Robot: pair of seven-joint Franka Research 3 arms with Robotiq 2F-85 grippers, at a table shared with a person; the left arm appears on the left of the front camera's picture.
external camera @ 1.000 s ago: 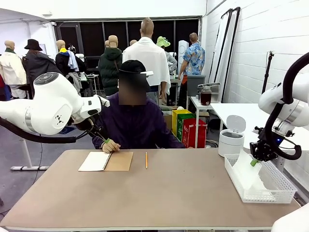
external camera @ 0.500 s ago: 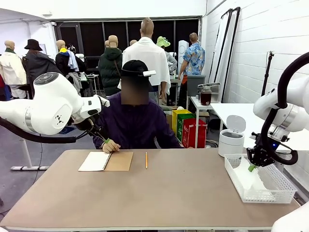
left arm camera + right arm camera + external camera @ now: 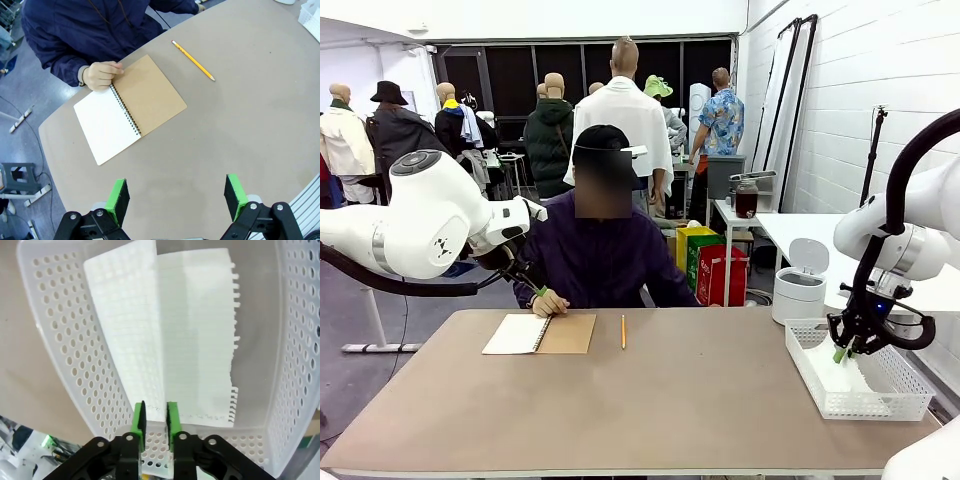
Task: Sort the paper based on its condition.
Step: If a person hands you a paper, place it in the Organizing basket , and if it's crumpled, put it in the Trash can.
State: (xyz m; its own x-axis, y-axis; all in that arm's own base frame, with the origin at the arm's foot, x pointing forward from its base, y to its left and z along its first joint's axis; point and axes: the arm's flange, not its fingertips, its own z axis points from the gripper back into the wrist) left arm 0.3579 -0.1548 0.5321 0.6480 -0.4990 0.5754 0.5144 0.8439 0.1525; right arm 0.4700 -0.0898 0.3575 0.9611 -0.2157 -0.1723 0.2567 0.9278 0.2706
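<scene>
Now the right gripper (image 3: pixel 154 422) hangs inside the white basket (image 3: pixel 893 404) at about 3 o'clock on the table (image 3: pixel 650 410). Its green pads (image 3: pixel 138 418) stand a little apart, with a narrow gap, and the near edge of the paper (image 3: pixel 195 345) lies just at that gap. I cannot tell if the pads touch the sheet or have let it go. The paper lies in the basket, partly leaning up one perforated wall, with its torn, toothed edge toward the other side. I judge it is put here because this basket collects sheets of one condition.

The left gripper (image 3: pixel 176 196) has its pads wide apart and holds nothing; it hovers above bare table. At its 11 o'clock lies the open notebook (image 3: pixel 129 109), with the person's hand (image 3: pixel 101 75) resting on its top corner, and at 1 o'clock the pencil (image 3: pixel 193 60).

The basket walls stand close around the right gripper, so the free way out is straight up. The middle of the table is bare and gives much room for moving.
</scene>
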